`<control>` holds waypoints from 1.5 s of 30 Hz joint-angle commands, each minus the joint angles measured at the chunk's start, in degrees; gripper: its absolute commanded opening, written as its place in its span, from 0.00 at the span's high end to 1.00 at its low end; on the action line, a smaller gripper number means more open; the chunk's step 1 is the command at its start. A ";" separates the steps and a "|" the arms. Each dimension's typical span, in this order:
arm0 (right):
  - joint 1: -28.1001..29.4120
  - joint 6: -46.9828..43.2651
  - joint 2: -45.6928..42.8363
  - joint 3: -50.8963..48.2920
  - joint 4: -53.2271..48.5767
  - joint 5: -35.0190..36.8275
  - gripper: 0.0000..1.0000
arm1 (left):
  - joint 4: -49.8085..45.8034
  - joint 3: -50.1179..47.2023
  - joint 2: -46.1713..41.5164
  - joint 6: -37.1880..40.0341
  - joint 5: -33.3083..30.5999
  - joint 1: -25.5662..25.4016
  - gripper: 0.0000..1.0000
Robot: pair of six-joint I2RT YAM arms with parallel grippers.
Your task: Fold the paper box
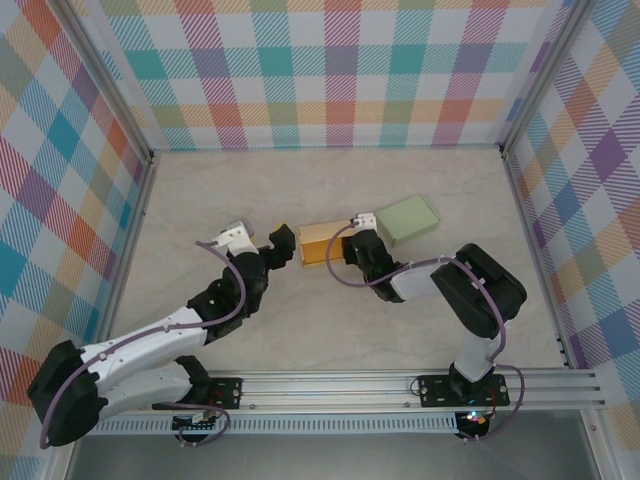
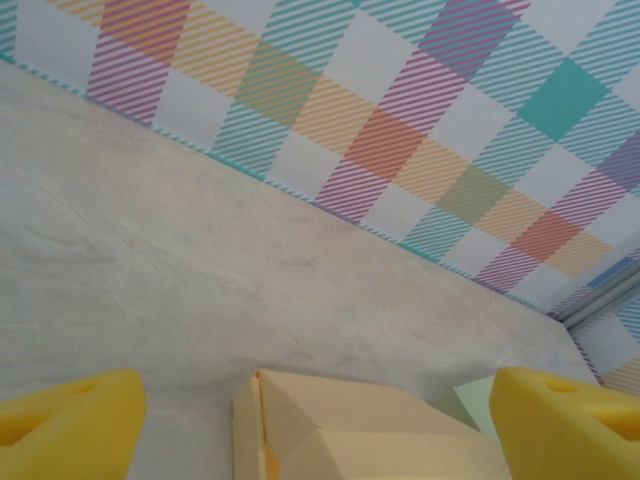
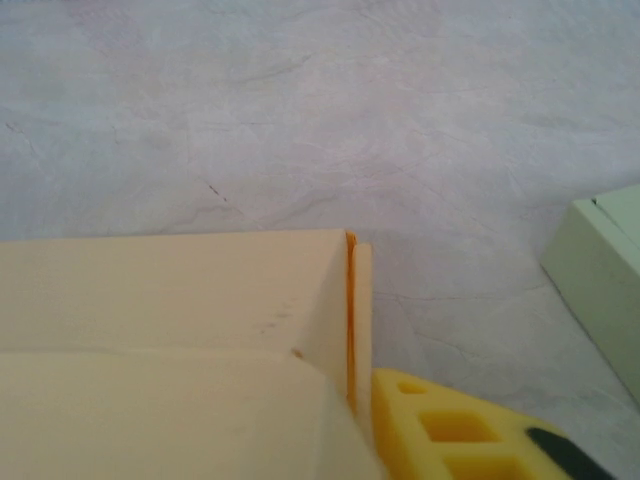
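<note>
The tan paper box (image 1: 320,242) lies on the table between my two grippers. In the left wrist view its folded end (image 2: 350,425) sits between two yellow fingers (image 2: 70,420) spread far apart, neither touching it. My left gripper (image 1: 284,250) is open, raised well above the table to the left of the box. My right gripper (image 1: 347,250) is at the box's right end. In the right wrist view one yellow finger (image 3: 450,430) rests against the outside of the box's double end wall (image 3: 355,310); the box (image 3: 170,340) hides the other finger.
A pale green box (image 1: 410,220) lies just right of and behind the tan box, seen also as a green box (image 3: 605,270) in the right wrist view. Checked walls close in the marbled table (image 1: 300,180) on three sides. A metal rail (image 1: 400,385) runs along the near edge.
</note>
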 commanded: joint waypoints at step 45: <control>-12.19 2.29 -0.54 37.14 -69.06 -23.18 0.02 | -29.70 34.02 39.10 4.24 15.17 11.42 0.00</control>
